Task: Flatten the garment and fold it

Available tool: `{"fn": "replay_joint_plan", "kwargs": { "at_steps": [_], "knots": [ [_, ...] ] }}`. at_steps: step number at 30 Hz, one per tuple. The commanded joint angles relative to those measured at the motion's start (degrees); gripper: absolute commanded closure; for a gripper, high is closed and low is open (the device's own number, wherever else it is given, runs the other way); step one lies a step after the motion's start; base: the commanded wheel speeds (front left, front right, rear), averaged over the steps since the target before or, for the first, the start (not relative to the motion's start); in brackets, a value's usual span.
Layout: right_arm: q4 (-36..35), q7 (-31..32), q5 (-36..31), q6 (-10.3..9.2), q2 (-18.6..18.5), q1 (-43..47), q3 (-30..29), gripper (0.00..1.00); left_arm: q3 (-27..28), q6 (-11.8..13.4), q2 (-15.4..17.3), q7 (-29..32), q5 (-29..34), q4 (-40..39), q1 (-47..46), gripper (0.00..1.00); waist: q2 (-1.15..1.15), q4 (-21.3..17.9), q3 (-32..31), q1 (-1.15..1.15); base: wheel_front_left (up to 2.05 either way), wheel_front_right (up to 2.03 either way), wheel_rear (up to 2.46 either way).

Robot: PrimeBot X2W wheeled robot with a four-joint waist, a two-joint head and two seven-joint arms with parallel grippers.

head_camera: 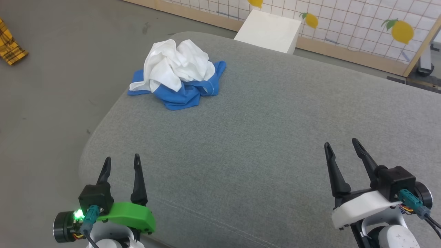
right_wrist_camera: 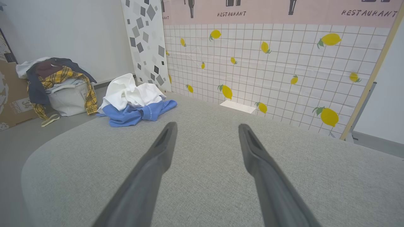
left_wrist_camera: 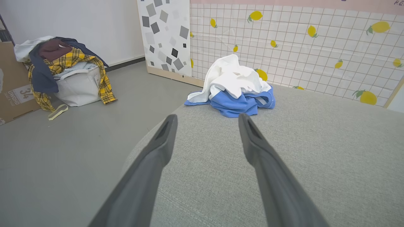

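Observation:
The garment [head_camera: 179, 74] lies crumpled in a heap, white cloth on top and bright blue beneath, at the far left corner of the grey cushioned surface [head_camera: 262, 131]. The same garment [left_wrist_camera: 233, 86] sits straight ahead in the left wrist view, and in the right wrist view the garment [right_wrist_camera: 134, 99] is off to the left. My left gripper [head_camera: 122, 159] hovers open over the near left edge, well short of the heap. My right gripper [head_camera: 341, 142] is open at the near right, nothing between its fingers.
A white block [head_camera: 268, 31] stands past the far edge, against a lemon-patterned tiled panel [head_camera: 361, 24]. A white basket piled with clothes [left_wrist_camera: 71, 75] and a cardboard box [left_wrist_camera: 14, 85] sit on the grey floor to the left. A yellow plaid cloth [head_camera: 10, 46] hangs over the basket.

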Motion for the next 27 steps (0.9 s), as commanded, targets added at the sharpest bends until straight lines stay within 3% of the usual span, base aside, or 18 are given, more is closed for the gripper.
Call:
{"fn": "replay_joint_plan", "kwargs": {
  "at_steps": [1, 27],
  "knots": [
    [0.2, -0.7, 0.4, -0.06, 0.0, -1.0, -0.1, 0.00, -0.1, 0.5, 0.2, -0.5, -0.7, 0.2, 0.2, 0.00, 0.00, 0.4, 0.1, -0.01, 0.00, 0.00, 0.00],
    [1.6, -2.7, 1.7, -0.08, 0.0, -2.0, -0.5, 0.00, 0.0, 1.2, 0.5, -3.6, -2.5, 2.0, 0.1, 0.00, 0.00, 6.1, 0.7, -0.01, 0.00, 0.00, 0.00]
  ]
}}
